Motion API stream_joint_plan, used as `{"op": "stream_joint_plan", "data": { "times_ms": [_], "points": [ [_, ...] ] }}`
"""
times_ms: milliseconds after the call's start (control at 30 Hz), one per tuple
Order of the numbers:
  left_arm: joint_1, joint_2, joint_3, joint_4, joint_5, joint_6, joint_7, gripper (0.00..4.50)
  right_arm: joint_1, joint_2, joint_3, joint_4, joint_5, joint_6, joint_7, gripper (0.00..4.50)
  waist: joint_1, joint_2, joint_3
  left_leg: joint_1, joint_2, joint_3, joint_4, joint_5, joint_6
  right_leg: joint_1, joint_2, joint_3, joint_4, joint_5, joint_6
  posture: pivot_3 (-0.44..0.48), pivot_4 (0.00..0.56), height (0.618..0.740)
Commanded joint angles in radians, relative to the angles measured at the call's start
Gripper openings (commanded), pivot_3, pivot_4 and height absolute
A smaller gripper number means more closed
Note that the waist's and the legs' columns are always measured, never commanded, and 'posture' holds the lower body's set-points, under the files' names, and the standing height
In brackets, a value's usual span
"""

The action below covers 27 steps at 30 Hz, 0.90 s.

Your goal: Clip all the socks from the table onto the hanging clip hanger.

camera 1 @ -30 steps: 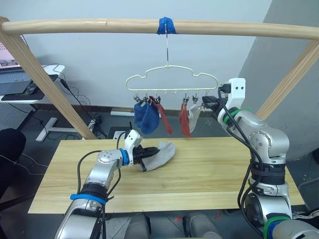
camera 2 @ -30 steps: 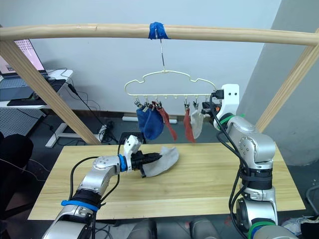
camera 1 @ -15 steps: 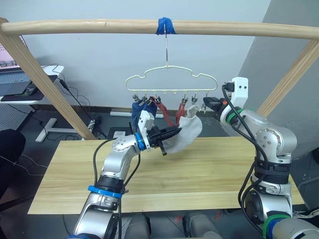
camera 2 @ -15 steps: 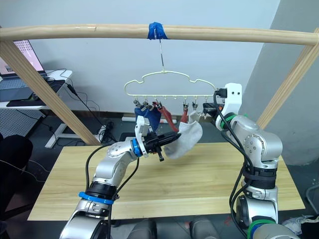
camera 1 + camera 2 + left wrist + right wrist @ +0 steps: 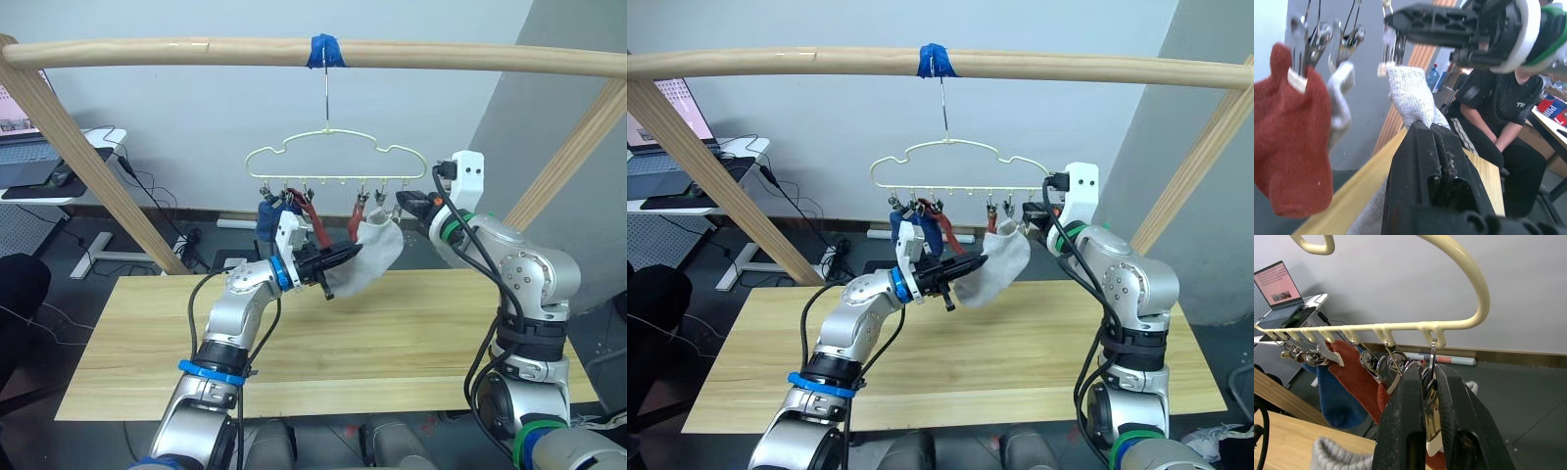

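The last light grey sock [image 5: 370, 257] is held up above the table [image 5: 411, 338] in the left claw [image 5: 333, 265], which is clenched on one end of it, while the free end is lifted to just under the outermost clips of the clip hanger [image 5: 338, 157] on the robot's right. The right claw [image 5: 1427, 382] is closed on the end clip [image 5: 1431, 369], with the metal pinched between its two black fingers; whether the clip's mouth is actually sprung open cannot be told.

Blue socks [image 5: 271, 221], rust red socks [image 5: 315, 221] and another light grey sock [image 5: 1341, 100] are already hung from the row of clips, and no sock is seen lying on the table.

The held sock is judged light, soft and limp. It droops and folds between the grip and its free end, so it will not hold a shape or push into a clip by itself. The knit looks grippy rather than slippery, and nothing about it is fragile.

A hold close to the cuff edge is judged best, so that only a short, controllable flap is offered to the clip. The hanger is suspended from a thin hook and is expected to swing if pushed, so it is best steadied at the clip.
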Motion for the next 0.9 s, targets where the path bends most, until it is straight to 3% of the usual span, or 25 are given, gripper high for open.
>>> {"op": "stream_joint_plan", "data": {
  "times_ms": [33, 567, 900],
  "points": [
    [-0.034, -0.012, -0.005, -0.005, 0.004, -0.025, 0.013, 0.02, -0.029, 0.003, -0.01, -0.044, 0.022, 0.0, -0.002, 0.05, 0.0, 0.0, 0.0, 0.0, 0.0, 0.0, 0.0, 0.0, 0.0, 0.0, 0.0, 0.0, 0.0, 0.0, 0.0, -0.078, 0.121, 0.74],
    [-0.022, 0.028, -0.055, 0.014, 0.07, -0.061, 0.004, 0.02, -0.032, 0.001, -0.01, -0.04, 0.013, -0.001, -0.005, 0.05, -0.001, 0.0, 0.0, 0.0, 0.0, 0.0, 0.0, 0.0, 0.0, 0.0, 0.0, 0.0, 0.0, 0.0, 0.0, -0.086, 0.12, 0.74],
    [0.016, 0.049, -0.084, -0.084, 0.177, -0.137, 0.131, 0.02, -0.028, 0.005, -0.003, -0.042, 0.007, -0.003, -0.018, 0.05, 0.001, 0.0, 0.0, 0.0, 0.0, 0.0, 0.0, 0.0, 0.0, 0.0, 0.0, 0.0, 0.0, 0.0, 0.0, -0.077, 0.115, 0.74]
  ]
}}
